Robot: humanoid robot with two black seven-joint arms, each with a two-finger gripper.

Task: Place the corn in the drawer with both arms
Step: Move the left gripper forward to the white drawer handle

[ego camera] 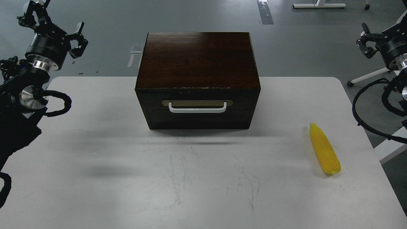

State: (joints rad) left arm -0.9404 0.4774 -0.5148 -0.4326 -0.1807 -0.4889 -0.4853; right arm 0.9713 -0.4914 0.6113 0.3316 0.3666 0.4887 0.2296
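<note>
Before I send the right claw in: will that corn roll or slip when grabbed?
The corn is round and tapered, so a nudge would probably roll it in a curve. Its glossy, plastic-looking surface may slip, though the kernel rows could aid grip. It looks rigid and likely light.

just one cam here, up at the head, tilted forward and down over the tabletop [95, 165], box [197, 60] centered mid-range, floor [302, 41] behind.
</note>
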